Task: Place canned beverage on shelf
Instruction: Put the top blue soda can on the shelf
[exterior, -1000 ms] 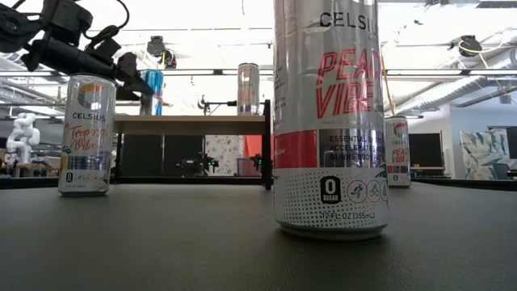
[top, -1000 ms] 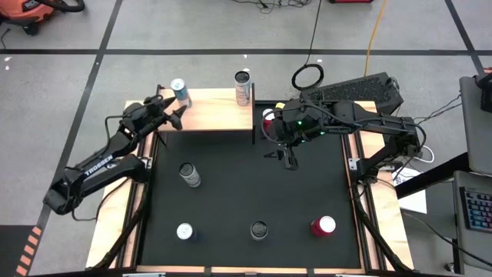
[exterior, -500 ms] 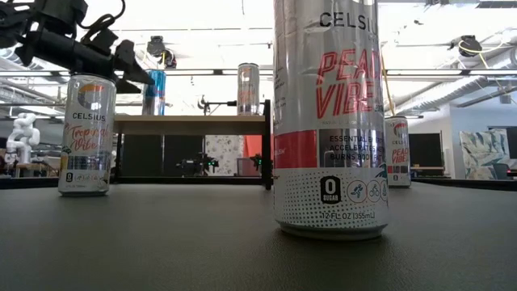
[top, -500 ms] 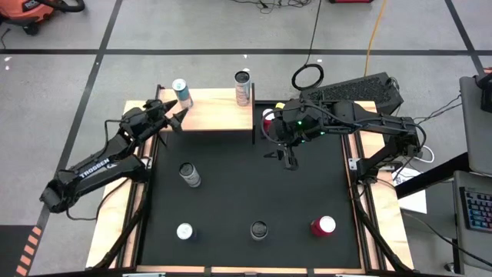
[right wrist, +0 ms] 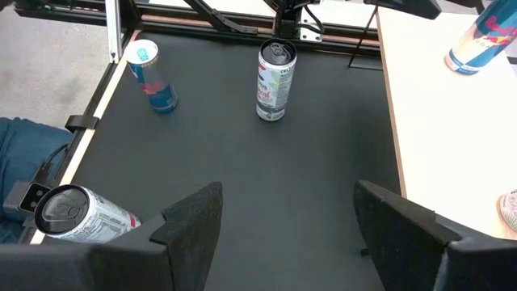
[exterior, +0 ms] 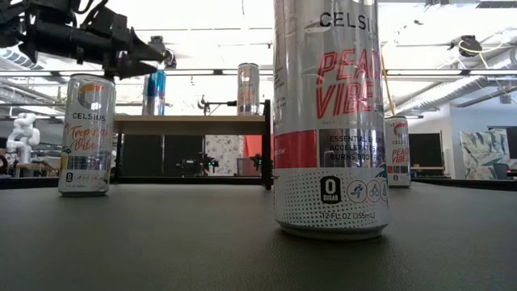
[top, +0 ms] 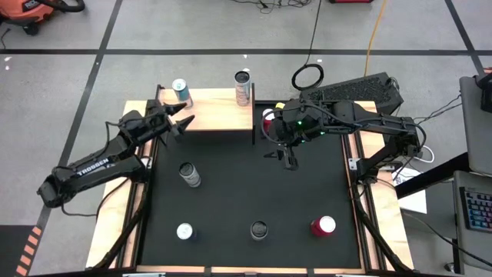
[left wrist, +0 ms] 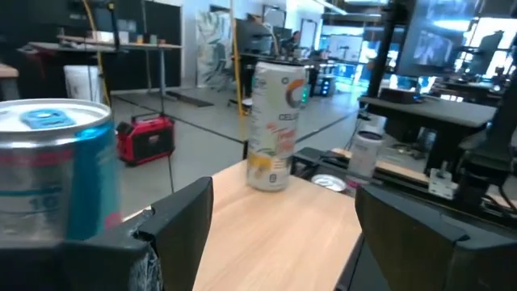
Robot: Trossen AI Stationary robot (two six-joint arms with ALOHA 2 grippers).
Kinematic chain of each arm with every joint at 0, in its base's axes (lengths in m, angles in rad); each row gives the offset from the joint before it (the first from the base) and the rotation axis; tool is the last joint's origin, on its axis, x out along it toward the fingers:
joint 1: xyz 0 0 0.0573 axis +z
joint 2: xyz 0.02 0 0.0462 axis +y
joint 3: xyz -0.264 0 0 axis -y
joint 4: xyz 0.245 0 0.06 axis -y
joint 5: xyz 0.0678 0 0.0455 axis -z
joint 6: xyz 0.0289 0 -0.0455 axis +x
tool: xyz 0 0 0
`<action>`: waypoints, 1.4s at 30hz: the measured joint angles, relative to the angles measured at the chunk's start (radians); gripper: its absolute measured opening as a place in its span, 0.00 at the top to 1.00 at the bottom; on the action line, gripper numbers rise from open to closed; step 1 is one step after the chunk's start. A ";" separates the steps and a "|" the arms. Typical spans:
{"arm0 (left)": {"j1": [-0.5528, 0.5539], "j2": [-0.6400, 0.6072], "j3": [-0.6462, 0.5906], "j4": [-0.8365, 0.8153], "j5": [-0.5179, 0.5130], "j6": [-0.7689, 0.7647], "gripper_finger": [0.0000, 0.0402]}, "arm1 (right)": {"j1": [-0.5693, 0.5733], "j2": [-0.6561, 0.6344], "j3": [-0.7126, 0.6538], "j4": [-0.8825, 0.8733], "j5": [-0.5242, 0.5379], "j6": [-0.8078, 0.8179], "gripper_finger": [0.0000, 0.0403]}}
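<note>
High view: left claw (top: 182, 124) — open, empty — hovers just beside the upright blue can (top: 181, 91) on the shelf (top: 219, 114); right claw (top: 287, 159) open, empty.

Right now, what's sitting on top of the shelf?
Two upright cans stand on the shelf: a blue can at its far left corner and a silver can at its far right corner. The rest is bare wood.

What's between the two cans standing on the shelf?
Nothing: the high view shows bare shelf board between the blue can and the silver can.
</note>
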 joint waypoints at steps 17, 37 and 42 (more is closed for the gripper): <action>-0.008 0.021 0.000 0.051 0.060 -0.104 0.24 | 0.000 0.000 0.000 0.000 0.000 0.000 0.35; -0.008 0.031 0.000 0.039 0.167 -0.113 0.27 | 0.000 0.000 0.000 0.001 0.000 0.000 0.35; -0.008 0.070 0.000 0.030 0.134 -0.095 0.27 | 0.000 0.000 0.000 0.054 0.000 0.000 0.35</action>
